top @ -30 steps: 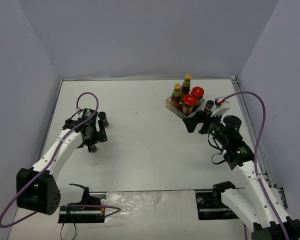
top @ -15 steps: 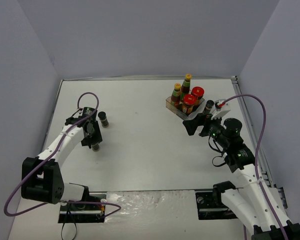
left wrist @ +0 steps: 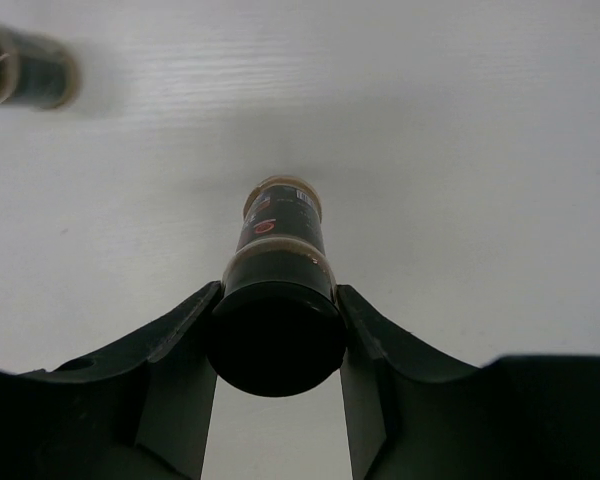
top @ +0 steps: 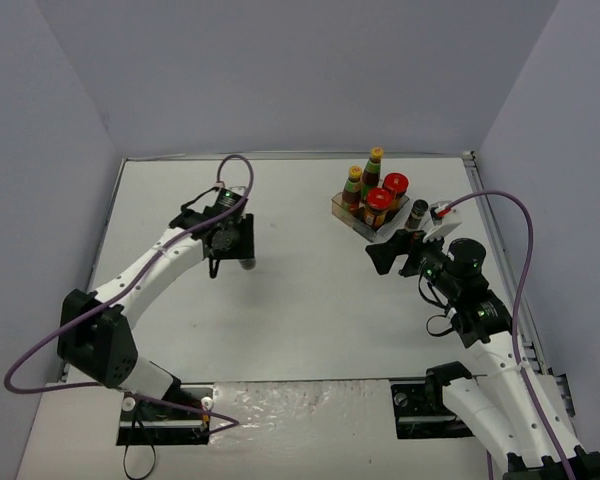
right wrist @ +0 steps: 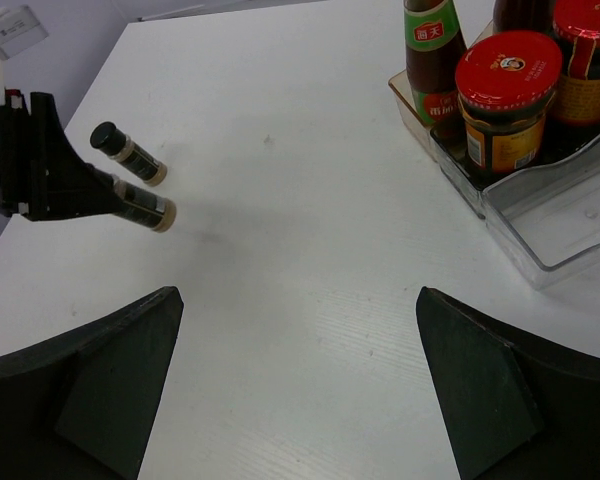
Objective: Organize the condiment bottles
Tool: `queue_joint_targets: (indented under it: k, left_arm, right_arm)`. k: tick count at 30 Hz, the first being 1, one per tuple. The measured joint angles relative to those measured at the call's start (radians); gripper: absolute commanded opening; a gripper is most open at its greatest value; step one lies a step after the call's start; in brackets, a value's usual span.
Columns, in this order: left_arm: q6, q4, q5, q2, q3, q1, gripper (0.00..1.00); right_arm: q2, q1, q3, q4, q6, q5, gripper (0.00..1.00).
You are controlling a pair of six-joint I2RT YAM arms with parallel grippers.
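My left gripper [top: 232, 240] [left wrist: 280, 300] is shut on the black cap of a tiny dark shaker [left wrist: 280, 235] [right wrist: 146, 208], which it holds just above the table, left of the middle. A second shaker [left wrist: 25, 70] [right wrist: 128, 153] stands to its left. A third shaker [top: 418, 210] stands beside the clear tray [top: 364, 224] [right wrist: 565, 235]. In the tray stand two tall green-necked bottles [top: 354, 188] [top: 373, 168] and two red-lidded jars [top: 378, 206] [top: 396, 187]. My right gripper [top: 390, 250] [right wrist: 298, 300] is open and empty, just in front of the tray.
The tray's near compartment [right wrist: 580, 215] has nothing in it. Purple cables [top: 230, 165] loop over both arms. Grey walls close in the table on three sides [top: 300, 80].
The left gripper shut on a shaker and carried it right and farther back, past the other shaker. The right gripper drew slightly toward me, still open.
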Motion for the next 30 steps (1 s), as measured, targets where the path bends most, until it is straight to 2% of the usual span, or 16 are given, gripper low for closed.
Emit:
queue_joint_targets:
  k: [5,11,14,20,23,26,30]
  left_arm:
    - [0.002,0.021,0.014,0.195,0.174,-0.145,0.01]
    - [0.001,-0.011,0.003,0.363,0.282,-0.223,0.04]
    - [0.001,-0.014,-0.008,0.411,0.313,-0.257,0.18]
    - [-0.002,-0.033,-0.016,0.436,0.333,-0.295,0.53]
    - [-0.009,-0.048,-0.024,0.44,0.351,-0.295,0.8]
    - [-0.02,-0.064,-0.035,0.441,0.368,-0.295,0.9]
    - [-0.026,-0.072,-0.052,0.436,0.373,-0.294,0.97]
  right_arm:
    - [-0.01,0.0,0.002,-0.039,-0.003,-0.004,1.0]
    - [-0.033,0.0,0.011,-0.082,-0.012,-0.004,1.0]
    - [-0.041,0.0,0.013,-0.106,-0.018,-0.004,1.0]
    - [-0.048,0.0,0.013,-0.144,-0.035,-0.005,1.0]
    - [-0.048,0.0,0.014,-0.155,-0.037,-0.008,1.0]
    - [-0.046,0.0,0.018,-0.164,-0.039,-0.011,1.0]
    - [-0.031,0.0,0.039,-0.17,-0.043,-0.015,1.0]
